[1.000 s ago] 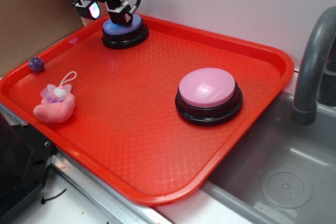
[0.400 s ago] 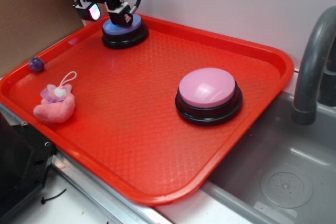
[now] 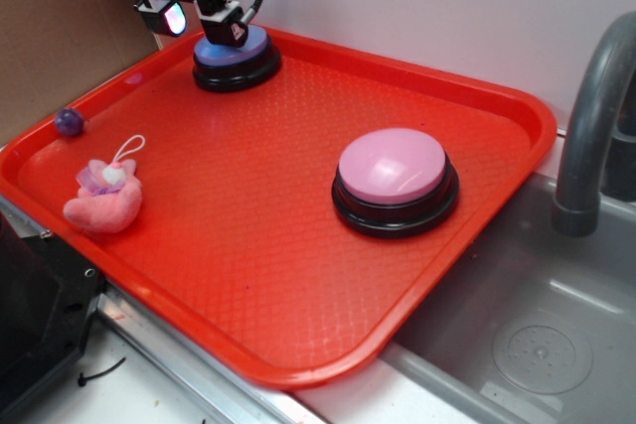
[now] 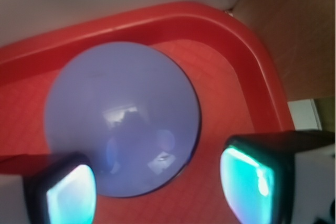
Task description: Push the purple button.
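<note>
We see our tool (image 3: 196, 20), its fingers spread wide, poised over the purple button (image 3: 236, 54) at the red tray's (image 3: 248, 225) far corner.

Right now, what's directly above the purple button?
The gripper, jaws apart, hangs over the purple button. The wrist view shows most of the dome bare; one finger covers its near edge. Contact can't be judged.

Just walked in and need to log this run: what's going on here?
The gripper is at the far corner of the red tray, right over the purple button, fingers spread apart. The wrist view shows the dome just below the fingertips; whether they touch it is unclear. The pink button, plush toy and small purple ball sit untouched.
</note>
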Robot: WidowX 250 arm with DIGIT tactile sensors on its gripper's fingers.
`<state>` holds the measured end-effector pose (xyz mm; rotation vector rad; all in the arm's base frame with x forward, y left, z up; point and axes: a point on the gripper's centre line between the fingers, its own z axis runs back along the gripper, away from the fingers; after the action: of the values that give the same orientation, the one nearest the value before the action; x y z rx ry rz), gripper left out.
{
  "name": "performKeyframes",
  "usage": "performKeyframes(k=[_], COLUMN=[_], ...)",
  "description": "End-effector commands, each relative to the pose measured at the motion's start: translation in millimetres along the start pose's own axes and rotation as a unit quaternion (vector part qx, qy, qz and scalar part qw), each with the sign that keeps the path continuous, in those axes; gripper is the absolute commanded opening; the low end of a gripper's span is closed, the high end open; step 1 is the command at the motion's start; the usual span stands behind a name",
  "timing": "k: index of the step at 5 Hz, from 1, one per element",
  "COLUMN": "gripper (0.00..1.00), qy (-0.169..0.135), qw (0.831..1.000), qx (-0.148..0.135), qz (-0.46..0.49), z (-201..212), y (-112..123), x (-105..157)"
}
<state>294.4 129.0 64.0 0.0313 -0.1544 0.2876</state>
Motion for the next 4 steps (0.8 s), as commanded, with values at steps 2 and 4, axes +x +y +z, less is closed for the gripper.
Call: performKeyframes(k=[2,4], gripper=[1.0,1.0], qy=[-0.055,-0.059], qw=[0.998,0.998], qx=[0.012,0.029], qz=[0.005,0.005], z=[48.4,70.1], y=[0.0,-8.0], x=[8.8,-0.9])
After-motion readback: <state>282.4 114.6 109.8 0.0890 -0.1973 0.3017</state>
